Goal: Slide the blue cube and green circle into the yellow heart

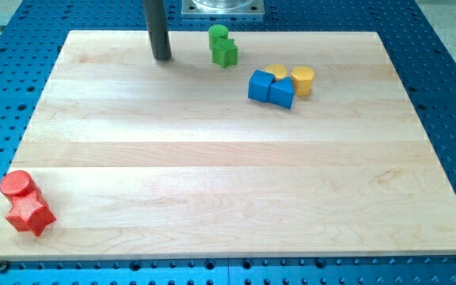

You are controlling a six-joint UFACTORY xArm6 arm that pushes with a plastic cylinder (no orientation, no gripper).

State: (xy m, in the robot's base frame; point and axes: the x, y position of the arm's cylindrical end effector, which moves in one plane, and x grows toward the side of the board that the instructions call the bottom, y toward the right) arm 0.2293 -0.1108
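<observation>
My tip (162,58) rests on the board near the view's top, left of centre. The green circle (218,33) lies to its right at the top edge, touching a green star-like block (226,54) just below it. Further right, two blue blocks touch each other: the blue cube (282,93) on the left and a blue triangular block on the right. The yellow heart (275,72) sits right behind them and touches both. My tip is about 70 px left of the green pair and well left of the blue and yellow cluster, touching no block.
A second yellow block (303,80), hexagonal, stands just right of the blue triangular block. A red circle (17,184) and a red star (30,214) touch each other at the view's bottom left corner of the wooden board (212,174).
</observation>
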